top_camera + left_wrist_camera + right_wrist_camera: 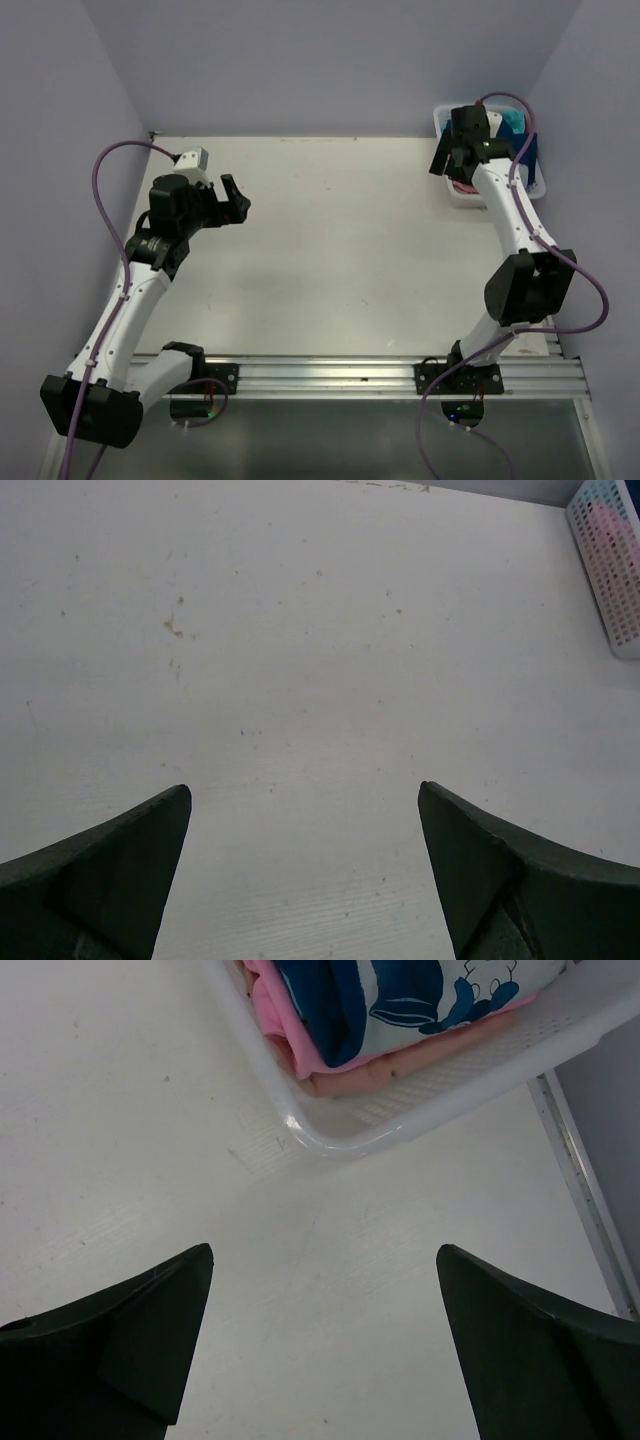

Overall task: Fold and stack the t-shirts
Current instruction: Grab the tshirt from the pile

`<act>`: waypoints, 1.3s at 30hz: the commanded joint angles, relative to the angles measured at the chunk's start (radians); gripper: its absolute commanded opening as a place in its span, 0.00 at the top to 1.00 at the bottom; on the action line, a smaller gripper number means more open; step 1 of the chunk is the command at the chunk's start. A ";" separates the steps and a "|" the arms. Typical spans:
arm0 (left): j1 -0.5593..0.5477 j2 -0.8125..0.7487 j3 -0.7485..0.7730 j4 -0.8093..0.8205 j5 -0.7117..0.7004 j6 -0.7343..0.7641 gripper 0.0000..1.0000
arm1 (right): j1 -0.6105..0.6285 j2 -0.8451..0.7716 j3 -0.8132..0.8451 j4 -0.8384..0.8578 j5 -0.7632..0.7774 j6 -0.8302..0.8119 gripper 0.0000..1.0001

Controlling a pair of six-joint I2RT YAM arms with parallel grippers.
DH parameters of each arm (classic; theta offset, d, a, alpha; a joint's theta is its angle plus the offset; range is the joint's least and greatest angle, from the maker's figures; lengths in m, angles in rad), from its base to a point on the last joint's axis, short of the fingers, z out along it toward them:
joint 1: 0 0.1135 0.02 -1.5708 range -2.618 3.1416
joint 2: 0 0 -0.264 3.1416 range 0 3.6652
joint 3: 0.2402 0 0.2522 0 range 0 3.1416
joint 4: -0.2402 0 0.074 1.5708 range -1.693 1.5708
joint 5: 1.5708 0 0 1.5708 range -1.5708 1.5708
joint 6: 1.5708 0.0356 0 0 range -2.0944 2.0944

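**Shirts Wait in Basket as Arms Stand Ready**

The t-shirts lie bundled in the basket at the far right corner of the desk. The right gripper, jaws apart and empty, hovers just short of its rim. The left gripper, equally spread, hangs over the left side. A careless grab could snag several shirts or drag the light basket.
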 commanded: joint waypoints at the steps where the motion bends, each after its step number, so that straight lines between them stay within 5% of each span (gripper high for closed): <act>1: -0.005 -0.022 -0.001 0.023 0.021 -0.003 0.00 | 0.002 -0.053 -0.017 0.047 -0.024 -0.026 0.01; 8: -0.005 -0.022 -0.001 0.027 0.025 -0.002 0.00 | 0.000 0.008 0.057 -0.001 0.061 -0.012 0.01; 24: -0.005 -0.057 -0.008 0.009 0.002 0.001 0.00 | -0.155 0.513 0.667 -0.202 -0.027 0.074 0.01; 34: -0.005 -0.074 -0.032 0.006 0.002 0.001 0.00 | -0.187 0.605 0.663 -0.144 -0.190 0.030 0.01; 39: -0.005 -0.086 -0.052 0.009 -0.004 -0.002 0.00 | -0.194 0.611 0.688 -0.151 -0.138 0.026 0.01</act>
